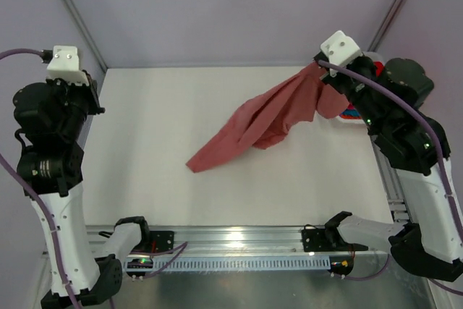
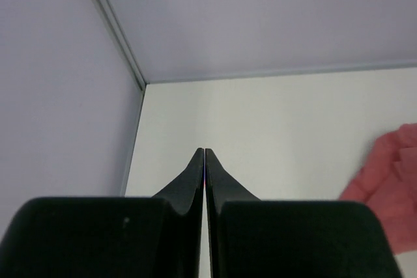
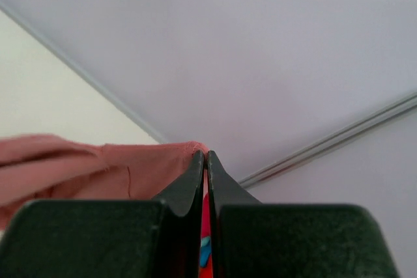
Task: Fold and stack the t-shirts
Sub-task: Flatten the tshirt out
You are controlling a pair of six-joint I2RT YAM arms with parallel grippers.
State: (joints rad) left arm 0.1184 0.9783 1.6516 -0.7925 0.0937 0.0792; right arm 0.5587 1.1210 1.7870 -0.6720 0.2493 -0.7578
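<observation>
Right gripper (image 3: 206,155) is pinched shut on one end of the soft salmon-pink cotton t-shirt (image 1: 268,117) at the far right of the white table (image 1: 159,128). The cloth trails from it in a long diagonal toward the table's middle. Its loose low end lies toward the left gripper (image 2: 204,153), closed on nothing at the left edge.

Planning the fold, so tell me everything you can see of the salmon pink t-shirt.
Soft, cotton-looking salmon pink t-shirt, bunched and creased, unfolded. The shut right hand pinches one end, raised at far right; the rest trails diagonally down onto the white table, its tip resting near the centre.
</observation>
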